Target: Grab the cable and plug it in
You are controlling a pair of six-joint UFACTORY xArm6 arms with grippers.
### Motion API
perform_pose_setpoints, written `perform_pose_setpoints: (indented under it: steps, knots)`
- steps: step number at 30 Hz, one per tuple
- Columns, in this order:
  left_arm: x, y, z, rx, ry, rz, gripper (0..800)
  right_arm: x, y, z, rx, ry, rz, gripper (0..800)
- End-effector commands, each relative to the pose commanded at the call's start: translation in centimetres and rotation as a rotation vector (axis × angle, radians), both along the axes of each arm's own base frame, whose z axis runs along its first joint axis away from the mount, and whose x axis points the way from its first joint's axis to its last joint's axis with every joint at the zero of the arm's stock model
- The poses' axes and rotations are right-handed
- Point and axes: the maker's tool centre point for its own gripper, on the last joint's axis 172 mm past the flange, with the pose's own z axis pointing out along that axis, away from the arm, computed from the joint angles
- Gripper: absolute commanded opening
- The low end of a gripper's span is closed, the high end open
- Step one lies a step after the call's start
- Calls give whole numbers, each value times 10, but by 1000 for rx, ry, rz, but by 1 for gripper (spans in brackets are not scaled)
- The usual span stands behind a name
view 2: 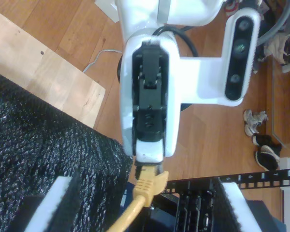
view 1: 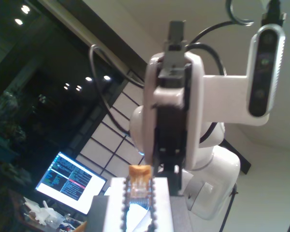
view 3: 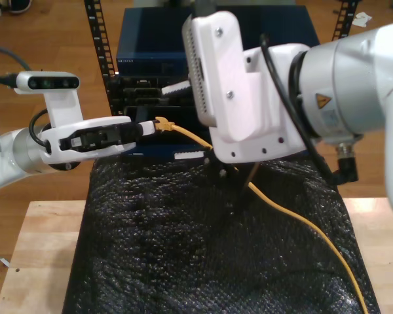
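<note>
**First pincer clamps the cable plug; second pincer gapes around it**

My first pincer point(view 3: 147, 126) is closed on the plug end of the cable point(view 3: 281, 209). In the first wrist view the orange boot and clear plug point(view 1: 139, 176) sit pinched between its two white, toothed fingers point(view 1: 159, 208). In the second wrist view the boot point(view 2: 149, 182) juts just past the tip of that pincer point(view 2: 147, 162). From there the cord sags away from the tip.

In the exterior view the cord leaves the first pincer's tip, passes under the body of my second arm point(view 3: 249, 85) and trails across the black bubble sheet point(view 3: 183, 248). It runs off at that view's lower right corner.

My second pincer point(view 3: 183, 121) is open, its jaws spread wide. In the second wrist view its white pads point(view 2: 58, 200) stand well apart, with the held plug and the first pincer's tip between them and not touching either pad. The two pincers face each other nearly nose to nose.

Just beyond the first pincer's tip, behind the plug, stands the dark blue rack unit point(view 3: 150, 46). I cannot tell whether the plug touches it. The black sheet lies below both pincers, draped over the wooden desk point(view 3: 33, 248).
</note>
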Motion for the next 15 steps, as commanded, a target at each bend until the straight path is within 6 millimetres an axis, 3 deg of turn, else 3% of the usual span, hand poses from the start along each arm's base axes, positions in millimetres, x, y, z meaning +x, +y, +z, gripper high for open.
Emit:
perform_pose_setpoints:
  steps: [5,15]
  knots:
    - [-4,2,4,-13,8,-19,22,0,9,-1,4,-30,11,598]
    - [-6,3,6,-23,13,-33,22,4,8,0,15,-43,-6,457]
